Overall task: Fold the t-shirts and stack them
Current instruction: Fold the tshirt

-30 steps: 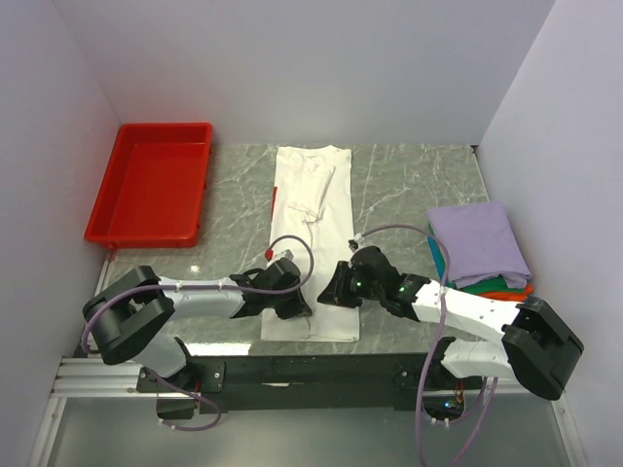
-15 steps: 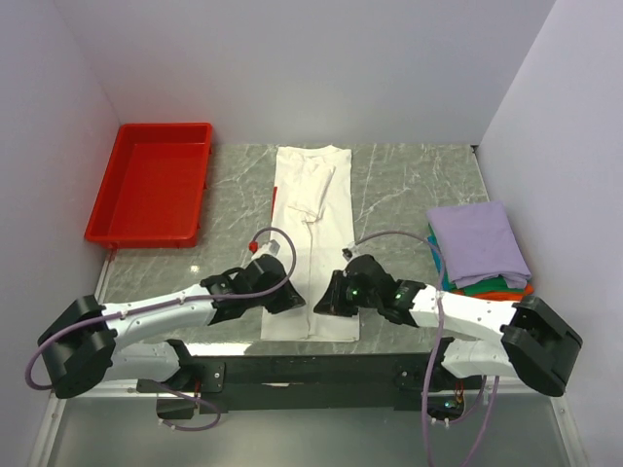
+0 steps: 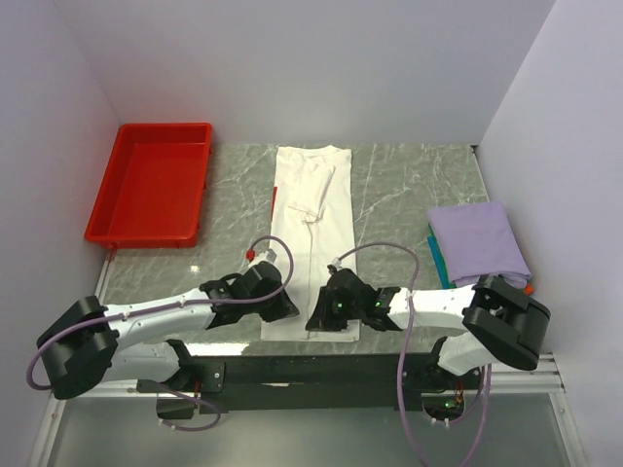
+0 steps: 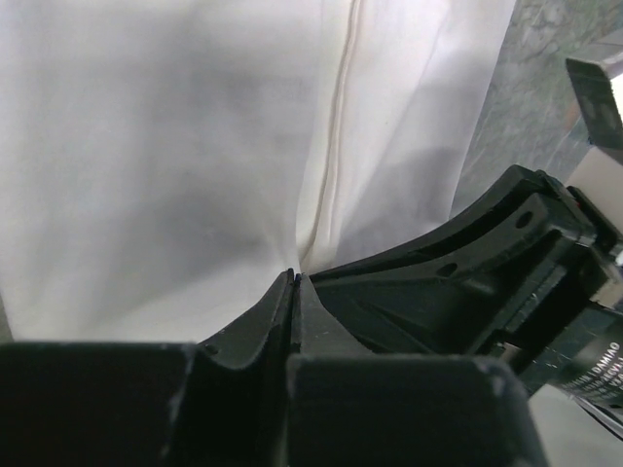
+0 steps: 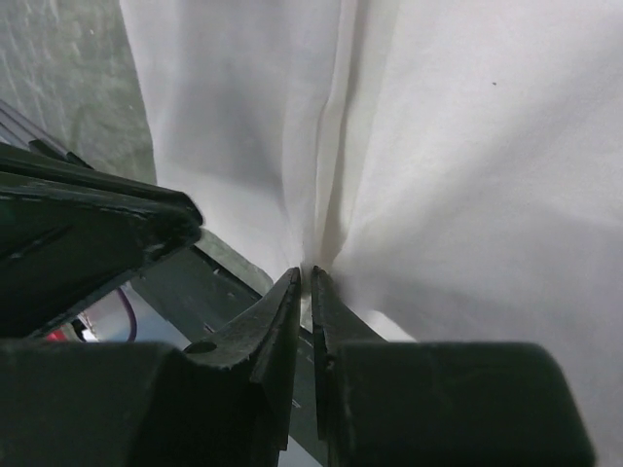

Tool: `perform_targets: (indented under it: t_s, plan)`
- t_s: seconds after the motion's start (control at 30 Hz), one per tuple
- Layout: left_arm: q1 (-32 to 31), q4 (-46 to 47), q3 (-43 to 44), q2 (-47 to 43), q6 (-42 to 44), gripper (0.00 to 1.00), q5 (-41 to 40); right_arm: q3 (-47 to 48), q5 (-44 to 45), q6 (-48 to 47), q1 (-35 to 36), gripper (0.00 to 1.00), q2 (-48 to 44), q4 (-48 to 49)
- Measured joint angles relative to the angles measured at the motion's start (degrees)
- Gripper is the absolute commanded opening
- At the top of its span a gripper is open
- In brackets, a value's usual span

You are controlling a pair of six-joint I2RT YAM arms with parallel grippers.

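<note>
The white t-shirt (image 3: pixel 311 224) lies as a long narrow strip down the middle of the marble table, with a sleeve folded on top at the far end. Both grippers are at its near hem. My left gripper (image 3: pixel 289 310) is above the middle of the near end, and in the left wrist view its jaws (image 4: pixel 294 276) are shut and empty above the white cloth (image 4: pixel 175 146). My right gripper (image 3: pixel 314 323) is at the near right part of the hem, and its jaws (image 5: pixel 307 274) pinch a fold of the cloth (image 5: pixel 467 146). Folded t-shirts are stacked at the right, with a lavender one (image 3: pixel 477 238) on top.
A red tray (image 3: pixel 156 185) sits at the far left of the table. A teal edge (image 3: pixel 435 255) and a bit of orange (image 3: pixel 527 288) show under the lavender shirt, and my right arm's elbow (image 3: pixel 506 321) is close beside that stack. The two grippers are a few centimetres apart.
My right gripper moved left and nearer, onto the near hem, and its jaws narrowed on the cloth. My left arm stretched out low, with its gripper rising off the cloth near the middle of the near end.
</note>
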Motion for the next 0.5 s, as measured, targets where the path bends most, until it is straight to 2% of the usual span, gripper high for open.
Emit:
perform_targets:
  t_s: [0.3,0.5]
  plan:
    - [0.0,2.9,-0.6,3.0,0.2,0.04,2.8,-1.8,0.1,1.7,0.1,0.19,-1.1,3.7]
    - [0.0,6.3,-2.3,4.2,0.2,0.04,5.3,-2.4,3.5,2.0,0.2,0.21,-12.0,0.2]
